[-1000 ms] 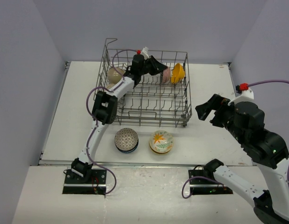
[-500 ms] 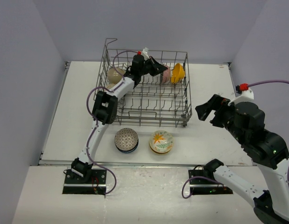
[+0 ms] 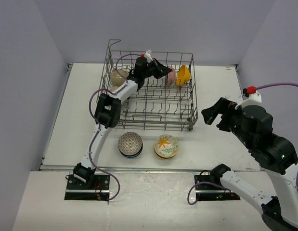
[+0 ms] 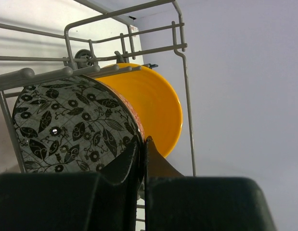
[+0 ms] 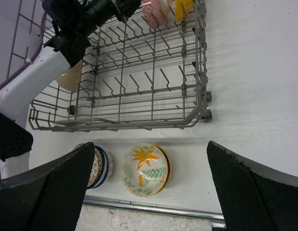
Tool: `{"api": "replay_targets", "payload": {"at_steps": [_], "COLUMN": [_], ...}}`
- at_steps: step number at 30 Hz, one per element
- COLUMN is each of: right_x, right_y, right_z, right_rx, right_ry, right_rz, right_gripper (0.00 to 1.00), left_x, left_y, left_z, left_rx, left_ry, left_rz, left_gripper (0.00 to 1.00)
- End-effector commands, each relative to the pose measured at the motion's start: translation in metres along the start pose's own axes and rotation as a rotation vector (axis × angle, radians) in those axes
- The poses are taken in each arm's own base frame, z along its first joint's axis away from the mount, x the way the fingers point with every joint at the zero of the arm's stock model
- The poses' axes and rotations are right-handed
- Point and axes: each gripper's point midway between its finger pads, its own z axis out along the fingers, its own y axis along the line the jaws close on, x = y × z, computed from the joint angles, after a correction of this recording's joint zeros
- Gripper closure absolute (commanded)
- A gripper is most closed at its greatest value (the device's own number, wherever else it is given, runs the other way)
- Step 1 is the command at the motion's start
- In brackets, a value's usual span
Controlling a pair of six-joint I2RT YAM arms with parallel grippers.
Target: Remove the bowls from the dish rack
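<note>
Pincer (image 4: 141, 144): jaws clamped on the leaf bowl's rim.
Leaf bowl (image 4: 71, 125): on edge, black leaves, up-left of the tips.
Orange bowl (image 4: 158, 106): just beyond, up-right.
Rack (image 4: 23, 75): wires above and alongside.

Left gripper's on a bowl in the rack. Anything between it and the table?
The dish rack: its front wall. The leaf-patterned bowl in the left gripper must rise over it. Beyond, a dark-patterned bowl and a flower bowl sit on the table.
</note>
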Motion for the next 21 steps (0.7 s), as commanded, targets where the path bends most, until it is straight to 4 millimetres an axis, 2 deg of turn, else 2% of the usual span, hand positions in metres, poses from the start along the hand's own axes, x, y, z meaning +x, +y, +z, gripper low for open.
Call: {"api": "replay_targets", "payload": {"at_steps": [1,12,21], "right_x": [-0.003,-0.005,-0.006], "right_y": [-0.001,-0.004,-0.005], "right_z": [-0.001,-0.004,-0.006], "right_rx": [0.001,0.005,0.003], "right_ry": [-0.021,-0.038,-0.046], "right_rz": [0.0,0.017,0.019], "right_gripper": [0.01,0.01,0.01], "left_x": [-0.051,-0.062,-0.063], "left_y": [-0.133,-0.162,-0.199], "left_z": [-0.039,-0.052,-0.071], "left_rx": [0.262,0.321,0.359], "left_ry": [-0.129,-0.152,-0.159], "left_rz": [0.14,0.131,0.185], "left_gripper": [1.0,1.0,1.0]}}
